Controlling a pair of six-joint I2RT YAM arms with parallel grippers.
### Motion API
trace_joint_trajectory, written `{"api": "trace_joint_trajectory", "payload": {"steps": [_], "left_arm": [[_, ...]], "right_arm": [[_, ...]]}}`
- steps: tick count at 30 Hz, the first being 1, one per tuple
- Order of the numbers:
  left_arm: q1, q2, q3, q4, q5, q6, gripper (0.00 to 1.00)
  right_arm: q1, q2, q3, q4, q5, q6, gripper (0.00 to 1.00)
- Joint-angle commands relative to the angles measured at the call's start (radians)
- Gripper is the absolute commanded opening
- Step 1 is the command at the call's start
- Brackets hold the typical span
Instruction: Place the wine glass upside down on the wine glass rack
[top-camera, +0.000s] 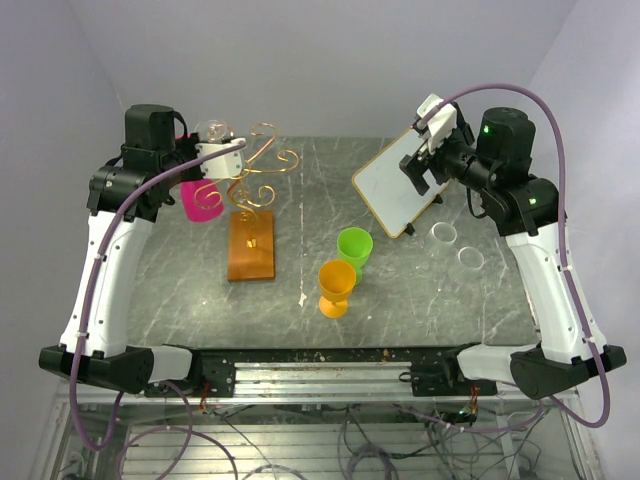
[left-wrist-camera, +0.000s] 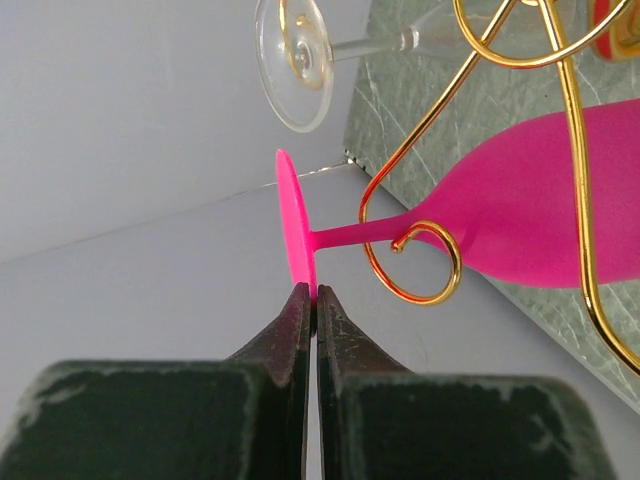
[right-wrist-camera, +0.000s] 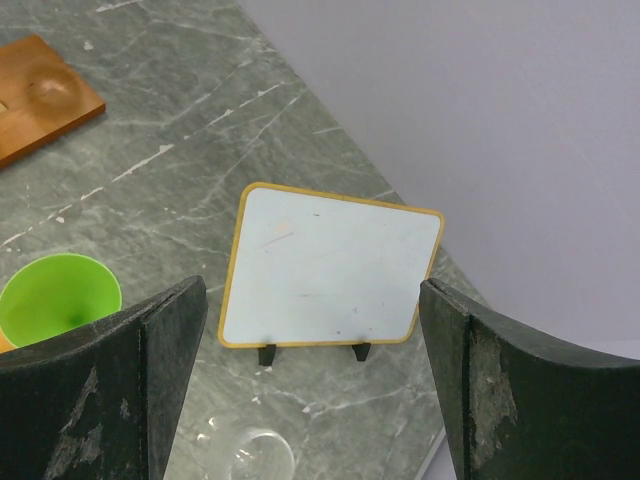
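A pink wine glass (left-wrist-camera: 520, 200) hangs bowl-down, its stem resting in a gold curl of the wire rack (left-wrist-camera: 415, 265). My left gripper (left-wrist-camera: 312, 292) is shut on the rim of its flat foot (left-wrist-camera: 295, 225). In the top view the pink glass (top-camera: 200, 200) hangs left of the rack (top-camera: 262, 170), under my left gripper (top-camera: 218, 158). A clear wine glass (left-wrist-camera: 295, 60) hangs on the rack just above it. My right gripper (top-camera: 425, 165) is raised at the far right, open with nothing in it (right-wrist-camera: 310, 290).
The rack stands on a wooden base (top-camera: 250, 245). A green cup (top-camera: 354, 247) and an orange goblet (top-camera: 336, 287) stand mid-table. A small whiteboard (top-camera: 400, 185) leans at the back right, with two clear glasses (top-camera: 444, 233) (top-camera: 471, 256) beside it.
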Motion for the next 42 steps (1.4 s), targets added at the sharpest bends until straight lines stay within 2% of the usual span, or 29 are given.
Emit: {"api": "trace_joint_trajectory", "payload": {"steps": [1, 20, 36, 42], "left_arm": [[-0.007, -0.014, 0.009, -0.034, -0.026, 0.014, 0.07], [-0.013, 0.004, -0.012, -0.010, -0.049, 0.098, 0.07], [-0.015, -0.007, 0.002, -0.066, -0.077, 0.157, 0.07], [-0.015, -0.011, 0.017, -0.098, -0.040, 0.155, 0.07]], "right_arm": [[-0.006, -0.022, -0.010, -0.004, -0.004, -0.010, 0.87], [-0.008, -0.035, -0.011, -0.010, -0.008, -0.013, 0.88], [-0.008, -0.036, -0.003, -0.018, -0.012, -0.016, 0.88], [-0.008, -0.034, -0.001, -0.018, -0.014, -0.016, 0.88]]}}
